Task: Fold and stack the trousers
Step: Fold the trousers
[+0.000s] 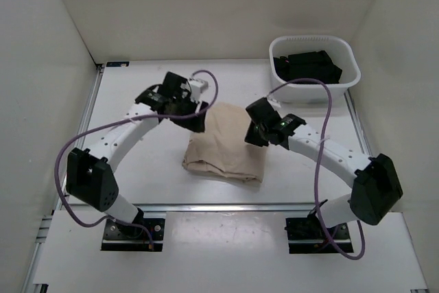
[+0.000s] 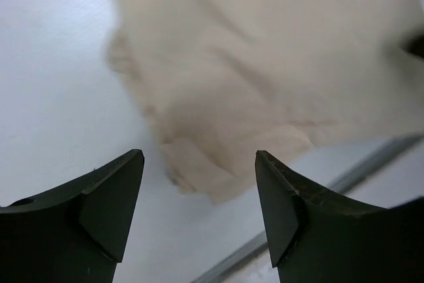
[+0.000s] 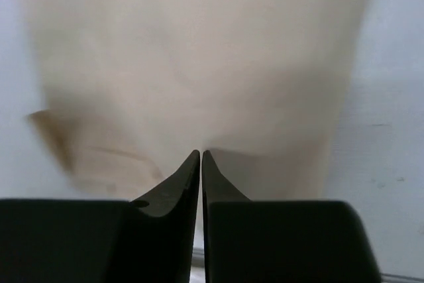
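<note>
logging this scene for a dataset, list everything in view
light beige soft cloth trousers: one pair, beige, folded, middle of the table
white plastic basket: one, white, far right corner
black folded garments: count unclear, black, inside the basket
white table: one, white, under everything
purple cables: two, purple, one along each arm
left end effector: one, black, open, by the trousers' far left corner
right end effector: one, black, shut, over the trousers' right edge

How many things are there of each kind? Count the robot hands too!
beige trousers: 1
white basket: 1
pile of black folded clothes: 1
grippers: 2, the left gripper and the right gripper
total: 5
</note>
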